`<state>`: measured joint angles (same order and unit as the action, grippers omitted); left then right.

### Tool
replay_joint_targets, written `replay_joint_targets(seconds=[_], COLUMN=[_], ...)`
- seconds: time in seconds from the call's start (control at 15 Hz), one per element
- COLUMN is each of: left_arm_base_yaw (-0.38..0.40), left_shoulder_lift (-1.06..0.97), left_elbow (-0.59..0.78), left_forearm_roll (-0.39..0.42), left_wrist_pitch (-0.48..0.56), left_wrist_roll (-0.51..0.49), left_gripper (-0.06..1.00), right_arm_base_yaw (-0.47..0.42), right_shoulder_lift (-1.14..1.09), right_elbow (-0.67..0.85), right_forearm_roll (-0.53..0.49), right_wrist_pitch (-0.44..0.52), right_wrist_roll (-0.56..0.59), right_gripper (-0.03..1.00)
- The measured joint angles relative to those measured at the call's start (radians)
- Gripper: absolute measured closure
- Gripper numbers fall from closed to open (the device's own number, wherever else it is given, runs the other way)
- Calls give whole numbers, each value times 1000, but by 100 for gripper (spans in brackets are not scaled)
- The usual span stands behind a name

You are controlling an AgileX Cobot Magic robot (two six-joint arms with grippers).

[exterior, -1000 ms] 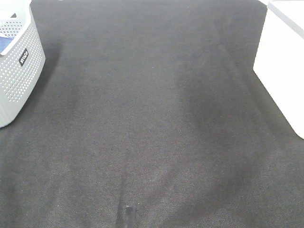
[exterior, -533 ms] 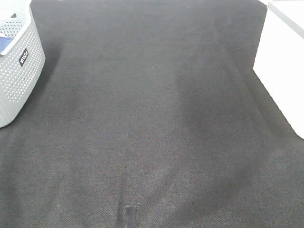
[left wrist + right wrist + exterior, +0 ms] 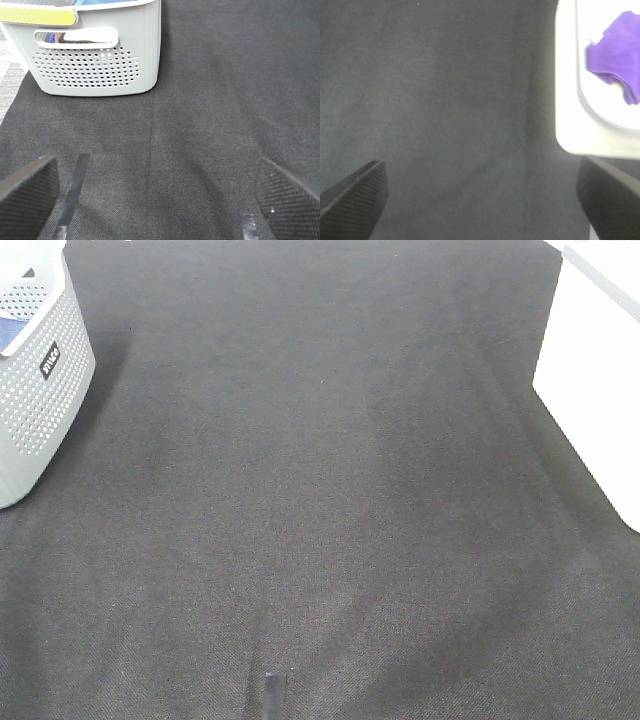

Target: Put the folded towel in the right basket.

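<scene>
A big dark cloth mat [image 3: 320,490] covers the table, with a gray basket full of little holes [image 3: 35,390] at the far left edge and a white basket [image 3: 595,380] at the right edge, well apart, and lots of bare mat between them. The towel [image 3: 615,70] is purple and soft, a bit rumpled, and it lies inside the white basket. The left gripper [image 3: 160,192] and the right gripper [image 3: 480,192] both hang over the mat with their jaws spread wide and nothing in them.
</scene>
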<state>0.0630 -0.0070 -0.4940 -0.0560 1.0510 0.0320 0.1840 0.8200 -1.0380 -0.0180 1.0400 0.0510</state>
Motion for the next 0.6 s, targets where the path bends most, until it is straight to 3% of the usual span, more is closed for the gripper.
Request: replay_joint_targets(seconds=[0.27, 0.6], left_arm_base_yaw=[0, 0], left_shoulder_lift=[0, 0], left_elbow=[0, 0], left_forearm_roll=[0, 0], left_wrist_pitch=[0, 0], left_wrist_roll=[0, 0], left_gripper=[-5, -5], right_arm_base_yaw=[0, 0], right_shoulder_lift=[-379, -643], right_elbow=[233, 416], right_forearm_roll=[-30, -30], right_wrist_pitch=[5, 6], right_wrist_roll=[1, 1], right_gripper=[-1, -1])
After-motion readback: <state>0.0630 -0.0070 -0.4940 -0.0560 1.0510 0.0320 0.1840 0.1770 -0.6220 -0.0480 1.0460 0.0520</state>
